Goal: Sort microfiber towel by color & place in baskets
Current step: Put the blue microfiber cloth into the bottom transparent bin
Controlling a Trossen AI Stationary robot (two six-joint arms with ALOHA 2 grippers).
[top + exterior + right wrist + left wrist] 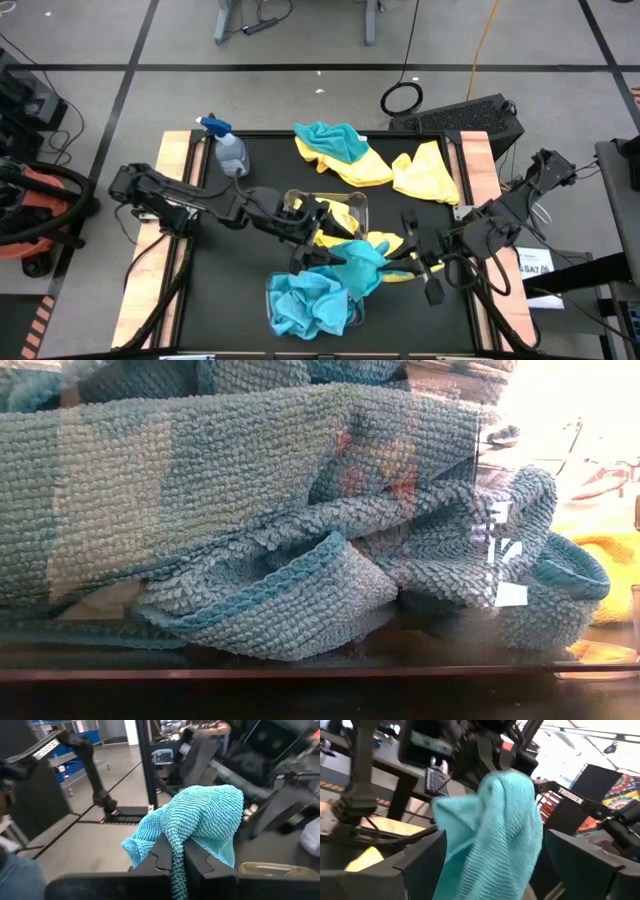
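A teal-blue towel hangs between my two grippers, just above the far right corner of the near basket. That basket holds a heap of teal towels, which fills the low view. My right gripper is shut on the hanging towel. My left gripper is open, with one finger on each side of the same towel. The far basket holds yellow cloth. More yellow towels lie under my right gripper. My right gripper pinches a bunched fold of the teal towel between its two fingers, reaching in about level from the table's right. The cloth bulges out over and past the fingertips, and a strip hangs down between them.
A clear spray bottle stands at the far left of the mat. A loose pile of one teal towel and yellow towels lies along the far edge. Wooden rails flank the black mat on both sides.
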